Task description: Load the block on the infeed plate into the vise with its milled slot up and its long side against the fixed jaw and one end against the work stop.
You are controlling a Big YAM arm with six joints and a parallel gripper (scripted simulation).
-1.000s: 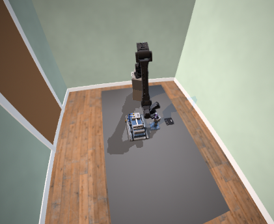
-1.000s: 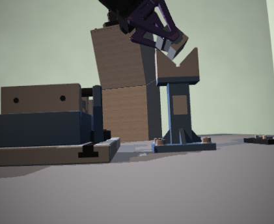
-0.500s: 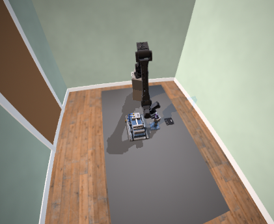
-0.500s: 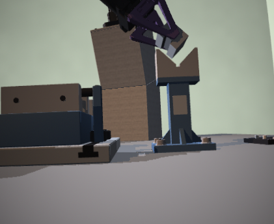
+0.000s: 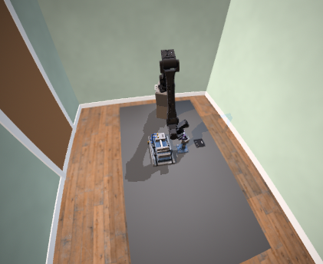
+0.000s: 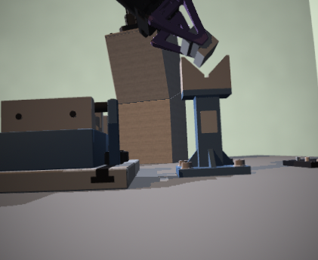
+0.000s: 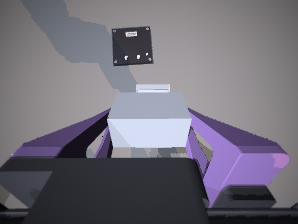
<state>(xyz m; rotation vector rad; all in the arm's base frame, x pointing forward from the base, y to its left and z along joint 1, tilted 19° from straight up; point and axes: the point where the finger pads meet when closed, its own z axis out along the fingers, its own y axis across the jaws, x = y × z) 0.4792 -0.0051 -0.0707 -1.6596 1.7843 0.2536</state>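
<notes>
My gripper (image 7: 149, 112) (image 6: 197, 49) (image 5: 182, 137) is shut on the part (image 7: 149, 119) (image 6: 202, 53), a pale grey block held between the purple fingers. It hangs just above the V-block (image 6: 205, 81) (image 5: 183, 146), a tan V notch on a blue stand. Beyond the part in the wrist view a pale strip shows. The vise (image 5: 161, 149) (image 6: 50, 143) stands to the left, open, with its jaws apart. The dark infeed plate (image 7: 132, 46) (image 5: 199, 143) (image 6: 307, 162) lies bare on the mat beyond the V-block. I cannot tell which way the part's slot faces.
The arm's tan pedestal (image 6: 144, 102) (image 5: 161, 99) stands behind the V-block and vise. The dark grey mat (image 5: 192, 207) covers the wooden floor (image 5: 89, 192). Walls close the room on all sides.
</notes>
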